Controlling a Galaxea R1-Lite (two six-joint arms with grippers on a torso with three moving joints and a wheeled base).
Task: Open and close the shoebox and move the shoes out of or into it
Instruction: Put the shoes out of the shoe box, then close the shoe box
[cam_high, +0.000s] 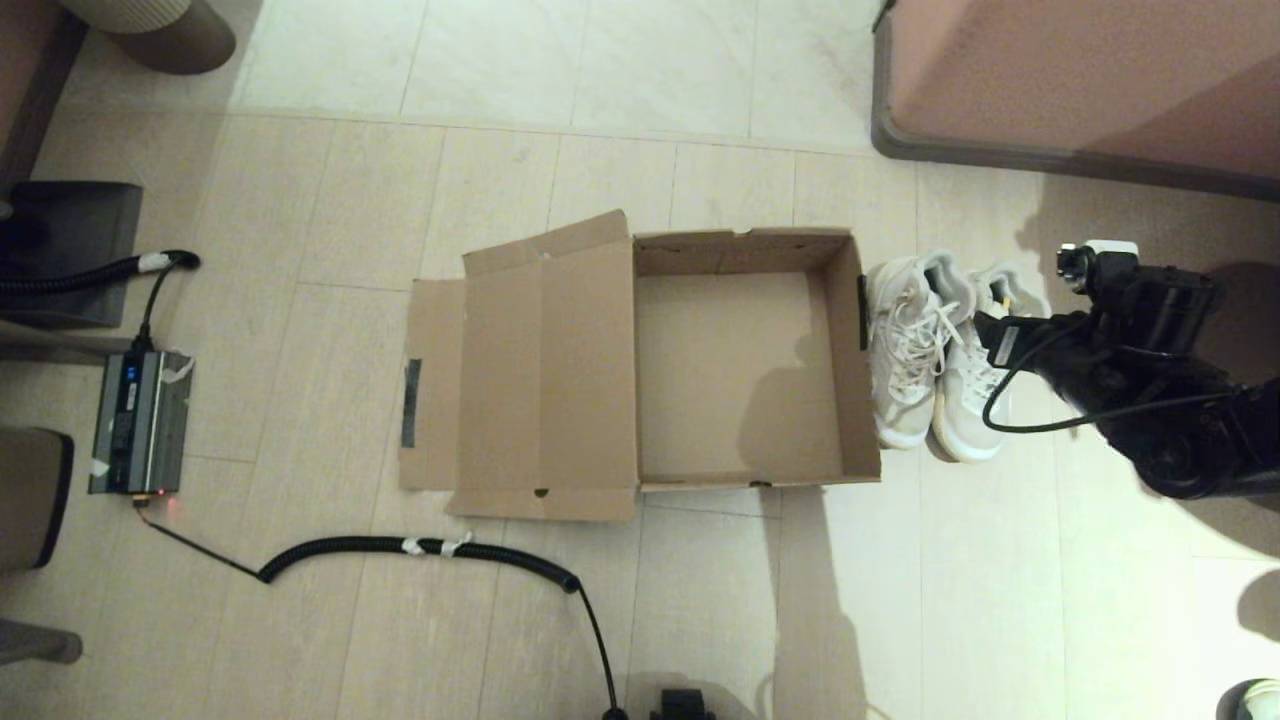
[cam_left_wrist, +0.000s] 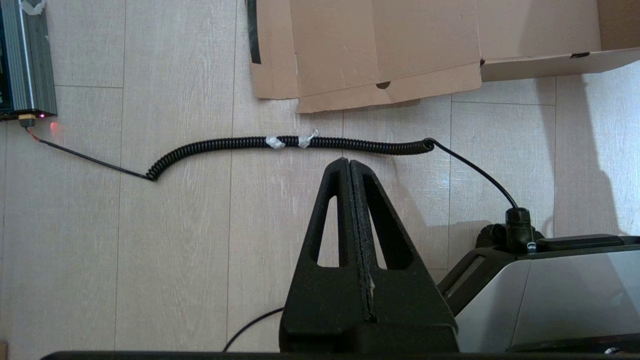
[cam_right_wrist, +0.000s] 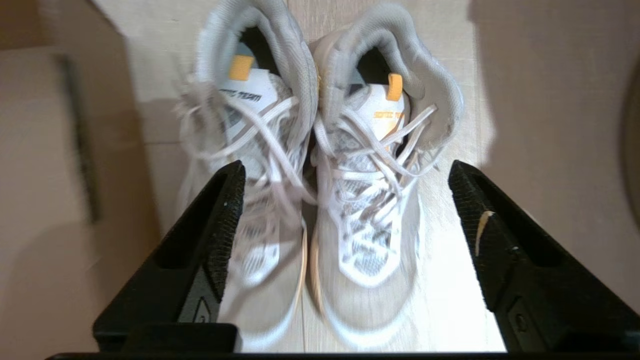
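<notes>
The brown cardboard shoebox (cam_high: 740, 370) lies open and empty on the floor, its lid flap (cam_high: 520, 370) spread flat to the left with a dark tape strip (cam_high: 410, 400). The pair of off-white sneakers (cam_high: 935, 350) stands on the floor against the box's right wall, toes toward me. My right gripper (cam_high: 995, 340) hovers over the right-hand shoe; in the right wrist view it (cam_right_wrist: 345, 170) is open, its fingers wide on either side of the shoes (cam_right_wrist: 320, 165), touching neither. My left gripper (cam_left_wrist: 349, 162) is shut on nothing, low near my base, short of the lid (cam_left_wrist: 400, 45).
A black coiled cable (cam_high: 420, 548) runs across the floor in front of the box to a grey power unit (cam_high: 140, 420) at the left. A pink piece of furniture (cam_high: 1080, 80) stands at the back right. A dark bin (cam_high: 70, 250) sits far left.
</notes>
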